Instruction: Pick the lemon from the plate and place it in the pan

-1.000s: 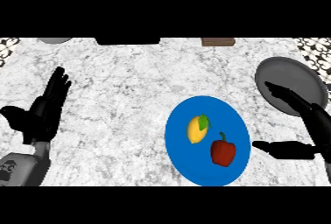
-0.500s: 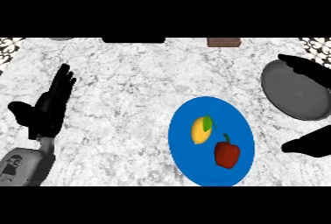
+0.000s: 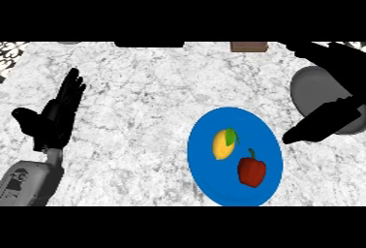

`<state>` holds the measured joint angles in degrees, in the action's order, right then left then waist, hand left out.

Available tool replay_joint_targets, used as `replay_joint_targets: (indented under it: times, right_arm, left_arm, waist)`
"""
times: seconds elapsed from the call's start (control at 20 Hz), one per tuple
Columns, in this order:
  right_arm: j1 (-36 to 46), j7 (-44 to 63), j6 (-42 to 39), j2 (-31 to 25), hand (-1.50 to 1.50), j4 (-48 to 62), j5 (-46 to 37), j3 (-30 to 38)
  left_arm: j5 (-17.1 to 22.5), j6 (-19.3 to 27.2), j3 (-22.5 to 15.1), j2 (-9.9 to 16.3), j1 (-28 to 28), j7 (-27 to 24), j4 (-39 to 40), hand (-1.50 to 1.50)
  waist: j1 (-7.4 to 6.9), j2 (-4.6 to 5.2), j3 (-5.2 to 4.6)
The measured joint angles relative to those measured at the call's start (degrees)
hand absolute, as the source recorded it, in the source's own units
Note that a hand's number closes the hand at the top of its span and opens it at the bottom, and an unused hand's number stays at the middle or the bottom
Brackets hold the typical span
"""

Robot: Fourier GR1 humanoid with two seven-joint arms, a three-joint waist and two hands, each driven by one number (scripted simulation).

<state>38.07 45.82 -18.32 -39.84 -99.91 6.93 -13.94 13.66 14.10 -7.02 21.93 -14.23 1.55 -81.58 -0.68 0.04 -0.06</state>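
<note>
Both lemon (image 3: 223,144) and pepper (image 3: 251,170) lie on blue plate (image 3: 205,169)

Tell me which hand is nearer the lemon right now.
Right. The right hand hangs just past the blue plate's right rim, above the pan; the left hand rests open far across the counter, left of the lemon.

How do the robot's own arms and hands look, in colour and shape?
Both hands are plain black with slender fingers and a thumb: the left hand and the right hand. Only the left forearm shows: a grey, rounded casing with faint dark markings. No cables or sleeves are visible.
</note>
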Motion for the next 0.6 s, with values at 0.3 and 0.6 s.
replay_joint_targets:
  times: [0.3,0.6]
  right_arm:
    - [1.94,1.83,-0.47,8.46,-1.50,2.02,-2.06,-2.12]
    - [2.81,6.65,-1.69,13.65,-1.50,3.50,-5.44,-3.98]
  left_arm:
    - [-1.17,-0.47,1.03,-0.57,0.14,1.82,-1.74,0.00]
    - [-2.35,-1.21,2.02,-1.76,1.68,1.60,-2.66,0.00]
  waist:
    - [0.15,-0.05,0.03]
    - [0.30,-0.08,0.03]
